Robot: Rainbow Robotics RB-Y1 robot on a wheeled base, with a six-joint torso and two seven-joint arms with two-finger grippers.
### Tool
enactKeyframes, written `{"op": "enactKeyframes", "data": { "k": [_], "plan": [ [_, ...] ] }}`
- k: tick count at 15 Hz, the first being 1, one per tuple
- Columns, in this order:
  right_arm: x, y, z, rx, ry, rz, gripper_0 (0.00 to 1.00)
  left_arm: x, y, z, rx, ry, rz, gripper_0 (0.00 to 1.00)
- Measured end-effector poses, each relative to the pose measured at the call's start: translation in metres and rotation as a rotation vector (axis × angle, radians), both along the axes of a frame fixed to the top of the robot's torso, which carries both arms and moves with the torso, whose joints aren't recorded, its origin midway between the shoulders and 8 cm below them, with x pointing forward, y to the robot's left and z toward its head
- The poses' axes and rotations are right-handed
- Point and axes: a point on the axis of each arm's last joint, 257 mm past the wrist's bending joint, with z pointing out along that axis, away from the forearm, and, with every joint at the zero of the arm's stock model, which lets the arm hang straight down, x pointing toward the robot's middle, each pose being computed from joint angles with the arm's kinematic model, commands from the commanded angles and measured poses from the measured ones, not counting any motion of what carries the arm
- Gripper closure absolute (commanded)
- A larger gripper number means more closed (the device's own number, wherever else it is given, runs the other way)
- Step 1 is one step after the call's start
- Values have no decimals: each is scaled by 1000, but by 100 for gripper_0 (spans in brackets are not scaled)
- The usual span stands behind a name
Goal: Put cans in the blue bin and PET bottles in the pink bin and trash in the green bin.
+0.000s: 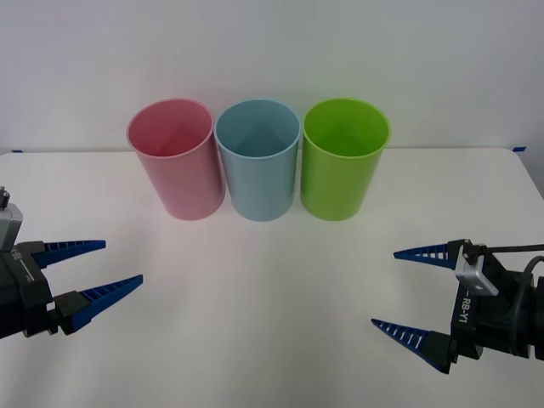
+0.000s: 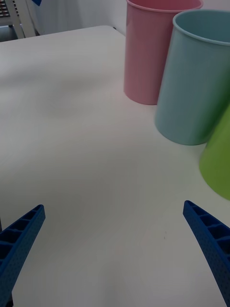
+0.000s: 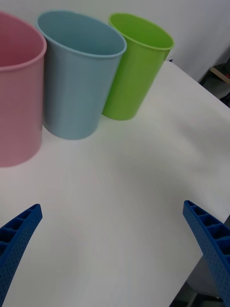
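1. Bins stand in a row at the far side of the white tabletop point(image 1: 272, 289): we see the pink bin point(image 1: 177, 160) on the robot's left, the blue bin point(image 1: 258, 160) in the middle and the green bin point(image 1: 343, 160) on the right.
2. All three are upright with their round rims open to the front view; the pink and blue rims touch or nearly touch, and we cannot tell which, and the blue and green sit just beside each other in the same way.
3. We can see only the upper inner walls of each bin from the front; their bottoms lie in shadow, so we cannot tell what, if anything, is inside.
4. Our left end effector point(image 1: 92, 268) hovers well above the near left of the tabletop, its blue ribbed fingers spread wide and holding nothing; the arm behind it is cut off by the frame edge.
5. Our right end effector point(image 1: 408, 289) sits at the near right, well apart from the bins, fingers likewise wide apart and empty.
6. In the right wrist view the green bin point(image 2: 218, 163) and blue bin are cut off at the edge, and the pink bin point(image 2: 148, 53) loses its far rim.
7. In the left wrist view the pink bin point(image 3: 17, 96) is cropped at the side, while the blue bin point(image 3: 76, 81) and green bin point(image 3: 134, 72) show whole.
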Motion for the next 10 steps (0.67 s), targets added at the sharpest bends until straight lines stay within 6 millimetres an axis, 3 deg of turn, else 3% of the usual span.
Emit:
{"op": "enactKeyframes", "data": {
  "k": [10],
  "plan": [
    [0, 0, 0, 0, 0, 0, 0, -36, -8, -60, -31, 109, 56, 0]
  ]
}}
